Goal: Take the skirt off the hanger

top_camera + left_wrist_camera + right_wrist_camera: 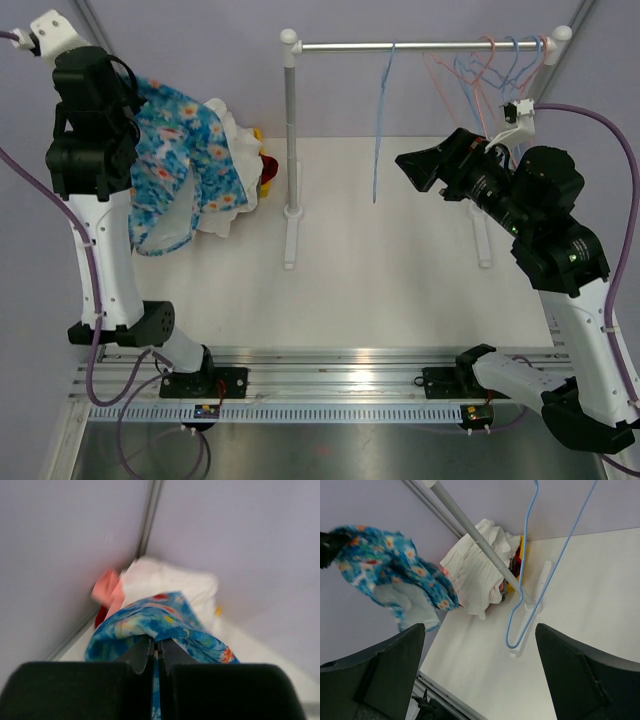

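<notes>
The skirt [178, 160] is blue with a flower print and a white lining. It hangs from my left gripper [157, 647], which is shut on its fabric [160, 617], high over the table's back left corner. It also shows in the right wrist view [395, 575]. A bare light blue hanger [382, 120] hangs on the rack rail [420, 45], and shows in the right wrist view [530, 580]. My right gripper [412, 165] is open and empty, to the right of that hanger.
A pile of white, red and yellow clothes [245, 165] lies at the back left behind the skirt. The rack's left post [291, 130] stands mid-table. Several empty pink and blue hangers [490, 65] hang at the rail's right end.
</notes>
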